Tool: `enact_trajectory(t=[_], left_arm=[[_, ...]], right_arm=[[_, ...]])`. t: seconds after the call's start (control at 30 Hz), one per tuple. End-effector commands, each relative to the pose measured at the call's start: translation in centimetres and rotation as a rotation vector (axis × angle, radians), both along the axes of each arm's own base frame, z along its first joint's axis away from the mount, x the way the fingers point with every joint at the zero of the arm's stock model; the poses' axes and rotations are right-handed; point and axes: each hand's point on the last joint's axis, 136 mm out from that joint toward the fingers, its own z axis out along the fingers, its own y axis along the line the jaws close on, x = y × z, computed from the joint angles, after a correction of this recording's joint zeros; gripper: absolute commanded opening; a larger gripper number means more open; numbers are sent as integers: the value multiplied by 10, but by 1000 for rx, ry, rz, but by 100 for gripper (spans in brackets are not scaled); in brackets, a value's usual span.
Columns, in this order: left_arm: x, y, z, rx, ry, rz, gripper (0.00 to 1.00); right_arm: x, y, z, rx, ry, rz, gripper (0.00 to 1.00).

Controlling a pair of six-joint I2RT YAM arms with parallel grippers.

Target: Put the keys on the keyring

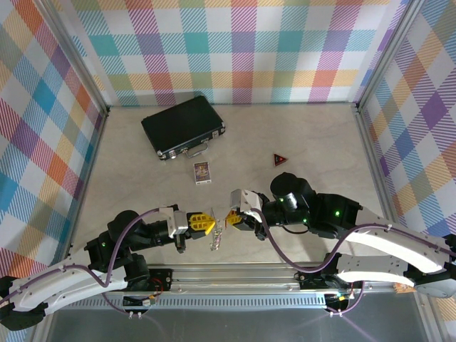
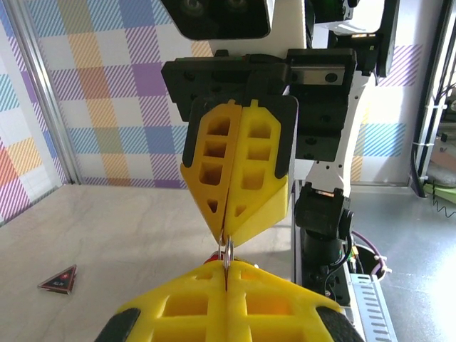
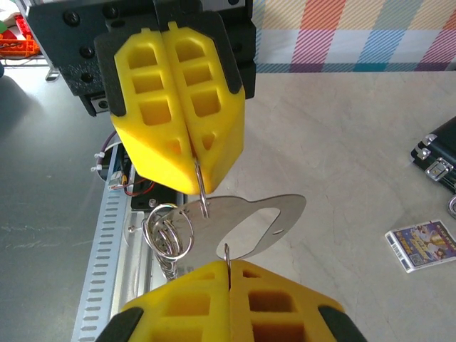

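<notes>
My two grippers meet tip to tip high over the near edge of the table. The right gripper is shut on a separate small loop and the left gripper on the keyring (image 3: 203, 194), a thin silvery loop seen edge-on between the yellow fingers. In the left wrist view the left gripper (image 2: 226, 267) holds the keyring (image 2: 226, 251) from below and the right gripper (image 2: 226, 239) holds the separate small loop above. A flat silvery plate (image 3: 249, 210) and several small rings (image 3: 167, 229) hang from the loop at the left gripper's tips. A sliver of red (image 2: 210, 261) shows behind the left fingertips; the keys are otherwise hidden.
A black case (image 1: 184, 126) lies at the back left, with a small picture card (image 1: 202, 172) in front of it. A dark red triangular piece (image 1: 281, 159) sits right of centre. The slotted metal rail (image 1: 235, 274) runs along the near edge under the grippers.
</notes>
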Motion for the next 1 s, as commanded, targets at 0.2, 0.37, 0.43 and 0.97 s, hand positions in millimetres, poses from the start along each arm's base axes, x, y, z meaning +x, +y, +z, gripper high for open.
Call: enact_trajectory(t=[0.2,0.37,0.43,0.97], left_arm=[[3,-1,8,-46,-19,12,0],[3,-2,9,-48,-20,14,0],[3,-2,9,-50,-20,15,0],[11,-3,11,-66,2,50,0]], right_arm=[[-4,4,16,56,-48,25,0],[-4,5,19,69,-52,27,0],[-4,5,18,65,-53,27,0],[6,3,21,96,-121,-27,0]])
